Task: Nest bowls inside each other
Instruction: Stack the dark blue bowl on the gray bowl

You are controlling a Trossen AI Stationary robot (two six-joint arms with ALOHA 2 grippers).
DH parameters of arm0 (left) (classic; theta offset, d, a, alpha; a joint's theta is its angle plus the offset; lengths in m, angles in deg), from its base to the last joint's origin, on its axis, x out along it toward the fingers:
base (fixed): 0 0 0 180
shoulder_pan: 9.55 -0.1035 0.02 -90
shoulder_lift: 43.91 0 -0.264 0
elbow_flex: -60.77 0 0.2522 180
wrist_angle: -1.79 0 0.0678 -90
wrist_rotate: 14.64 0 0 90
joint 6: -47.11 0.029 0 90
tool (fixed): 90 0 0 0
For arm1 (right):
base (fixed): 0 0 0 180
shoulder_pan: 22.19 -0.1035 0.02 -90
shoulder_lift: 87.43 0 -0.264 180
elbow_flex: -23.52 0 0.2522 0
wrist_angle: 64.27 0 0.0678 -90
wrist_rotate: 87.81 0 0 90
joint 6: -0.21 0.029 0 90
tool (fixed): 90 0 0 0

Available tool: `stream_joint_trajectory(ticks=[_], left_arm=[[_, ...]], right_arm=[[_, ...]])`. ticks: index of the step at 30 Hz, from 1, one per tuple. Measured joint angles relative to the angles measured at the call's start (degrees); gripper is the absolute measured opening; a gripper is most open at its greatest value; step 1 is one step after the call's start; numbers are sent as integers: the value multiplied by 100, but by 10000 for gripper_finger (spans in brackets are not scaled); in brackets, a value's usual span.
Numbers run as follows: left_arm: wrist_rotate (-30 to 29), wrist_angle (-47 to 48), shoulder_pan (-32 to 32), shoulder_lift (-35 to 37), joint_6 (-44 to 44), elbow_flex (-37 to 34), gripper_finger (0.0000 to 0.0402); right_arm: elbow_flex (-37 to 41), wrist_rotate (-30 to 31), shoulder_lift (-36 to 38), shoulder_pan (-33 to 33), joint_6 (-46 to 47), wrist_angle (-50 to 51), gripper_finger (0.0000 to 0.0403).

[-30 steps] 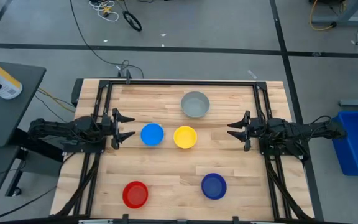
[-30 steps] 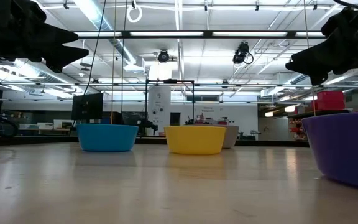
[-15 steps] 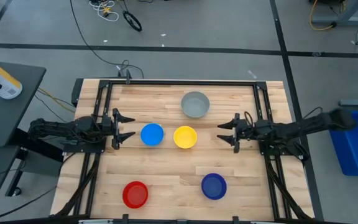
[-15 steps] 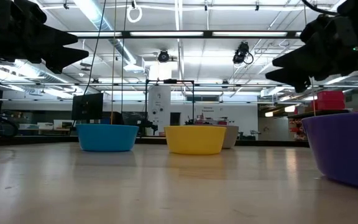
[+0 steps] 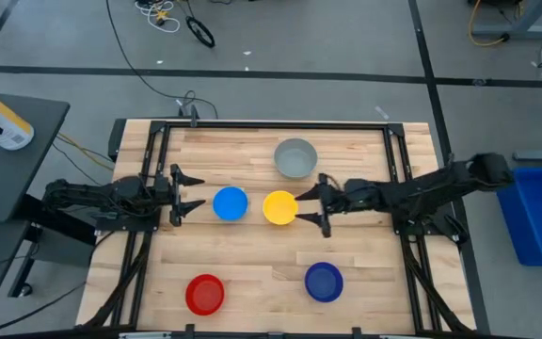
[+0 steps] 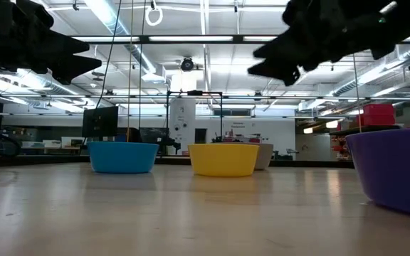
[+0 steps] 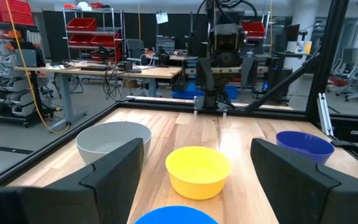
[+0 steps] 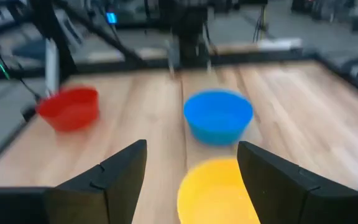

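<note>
Five bowls stand on their bases on the wooden table: grey (image 5: 295, 158) at the far middle, light blue (image 5: 231, 203) and yellow (image 5: 280, 207) side by side at the centre, red (image 5: 205, 294) and dark blue (image 5: 324, 282) near the front edge. My right gripper (image 5: 304, 208) is open. It hangs in the air at the yellow bowl's right rim, well above the table in the low view (image 6: 255, 62). The yellow bowl (image 8: 219, 193) lies below its fingers. My left gripper (image 5: 194, 191) waits open, left of the light blue bowl.
Black frame rails (image 5: 271, 124) run along the table's far, left and right edges. Bare wood lies between the red and dark blue bowls and along the far left. A blue bin (image 5: 539, 212) stands off the table to the right.
My right gripper has reached from the table's right side toward the left, as far as the yellow bowl, tipping a little downward. Its fingers now stand wider apart. No bowl has moved.
</note>
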Motion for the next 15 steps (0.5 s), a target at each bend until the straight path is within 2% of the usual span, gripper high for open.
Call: stream_joint_trajectory(ticks=[6,9,15], left_arm=[[0,-6,-2,0,0,-48,306],[0,-17,0,0,0,-48,306],[0,-20,0,0,-2,-48,306]], right_arm=[[-171,209,-763,102,243,219,263],[-171,519,-812,151,287,266,260],[-175,565,-811,373,351,608,256]])
